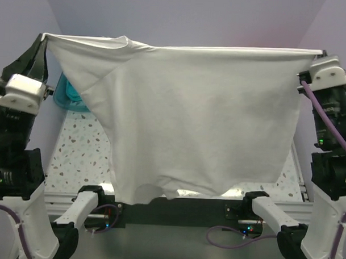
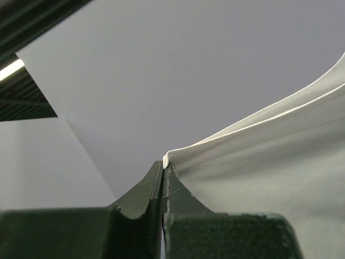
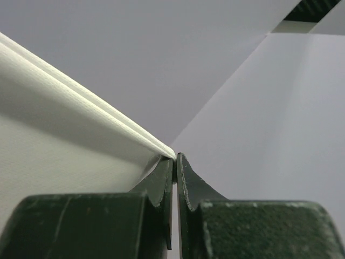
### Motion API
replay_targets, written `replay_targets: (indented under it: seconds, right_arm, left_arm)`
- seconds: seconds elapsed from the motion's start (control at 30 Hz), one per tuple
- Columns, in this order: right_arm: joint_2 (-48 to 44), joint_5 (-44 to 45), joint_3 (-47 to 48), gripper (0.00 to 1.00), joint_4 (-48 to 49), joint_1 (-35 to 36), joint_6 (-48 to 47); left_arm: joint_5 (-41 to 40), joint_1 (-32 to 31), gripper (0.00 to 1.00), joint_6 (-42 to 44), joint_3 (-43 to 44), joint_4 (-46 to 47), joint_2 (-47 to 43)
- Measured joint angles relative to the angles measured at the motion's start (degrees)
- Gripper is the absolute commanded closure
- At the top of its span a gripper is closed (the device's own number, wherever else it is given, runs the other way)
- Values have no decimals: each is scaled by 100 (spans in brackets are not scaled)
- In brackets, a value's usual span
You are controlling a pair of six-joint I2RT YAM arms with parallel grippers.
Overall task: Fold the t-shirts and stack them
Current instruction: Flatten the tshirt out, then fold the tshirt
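The white t-shirt [image 1: 196, 119] hangs stretched wide in the air between both arms, its top edge taut and its lower edge dangling near the table's front. My left gripper [image 1: 44, 36] is shut on its upper left corner; the left wrist view shows the jaws [image 2: 164, 164] pinched on a white cloth edge [image 2: 269, 162]. My right gripper [image 1: 322, 53] is shut on the upper right corner; the right wrist view shows the jaws [image 3: 175, 157] closed on the hem [image 3: 64, 118]. The red shirt is hidden or out of view; the teal one shows partly in the tub.
A translucent teal plastic tub [image 1: 69, 96] stands at the back left, partly behind the shirt. The speckled white tabletop [image 1: 75, 154] shows at left and a strip at right [image 1: 290, 170]. Plain lilac walls surround the cell.
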Motion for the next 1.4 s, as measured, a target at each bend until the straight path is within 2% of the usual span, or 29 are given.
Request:
replay_targets:
  seconds: [0.13, 0.3, 0.43, 0.57, 0.7, 0.77, 0.9, 1.13, 1.4]
  right_arm:
    - [157, -306, -1001, 100, -140, -7, -197]
    - [741, -804, -2496, 100, -573, -31, -413]
    - [1368, -1078, -3405, 100, -704, -24, -514]
    - [2127, -1180, -3810, 100, -632, 72, -586]
    - [3373, -1174, -3722, 100, -225, 175, -608]
    - [4085, -1156, -3508, 100, -125, 192, -605]
    - [5480, -1008, -2833, 100, 138, 195, -605]
    - [6610, -826, -1727, 100, 260, 195, -608]
    - [7001, -717, -1187, 100, 271, 195, -614]
  left_arm:
    - [295, 7, 100, 345, -409, -595, 367]
    - [837, 7, 100, 688, -1947, -1215, 863]
    - [975, -26, 100, 826, -3418, -1309, 1515]
    - [855, -245, 100, 879, -3971, -1198, 2612]
    - [717, -376, 100, 769, -3421, -901, 4306]
    - [636, -378, 100, 695, -2756, -866, 5307]
    - [446, -374, 100, 566, -1521, -852, 6714]
    - [302, -376, 100, 437, -155, -973, 7781]
    - [229, -376, 100, 435, 142, -1038, 8008]
